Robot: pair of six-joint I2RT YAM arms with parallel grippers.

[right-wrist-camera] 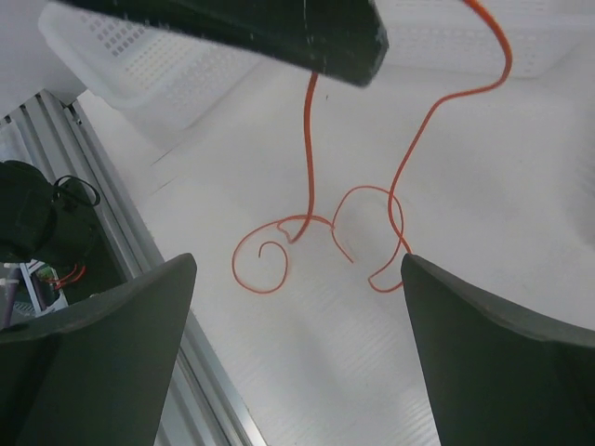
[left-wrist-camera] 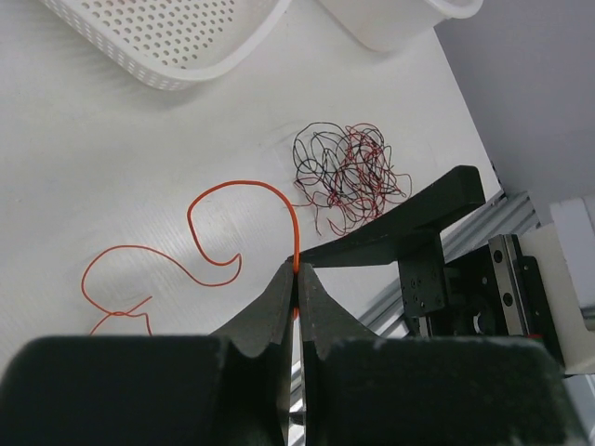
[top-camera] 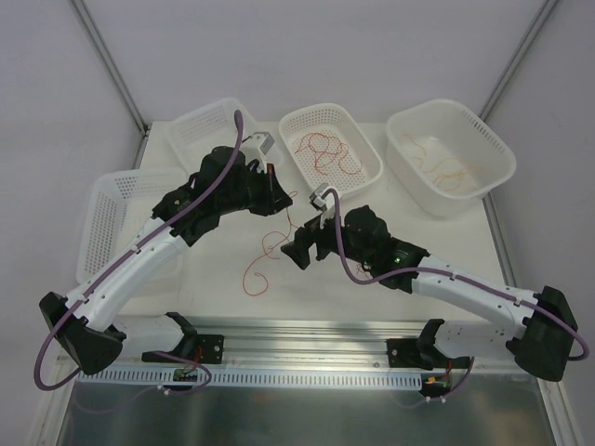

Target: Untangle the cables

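Left gripper (left-wrist-camera: 296, 277) clamps orange cable (right-wrist-camera: 310, 158) partway along; we see it droop to table (left-wrist-camera: 112, 167), loose coils lying straight below right gripper (right-wrist-camera: 297, 269), jaws wide, empty. Black-red tangle (left-wrist-camera: 346, 177) sits apart, by right arm

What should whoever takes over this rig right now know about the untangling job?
Left claw: shut on a thin orange wire; the rest trails in loops on the white table.
Right claw: open, empty, over those loops.
Done: loose red and orange wires lie in the middle white perforated plastic basket, orange ones in the right basket.
Left: bin the held wire; a tangled clump of black and red wires sits on the table near the right claw.
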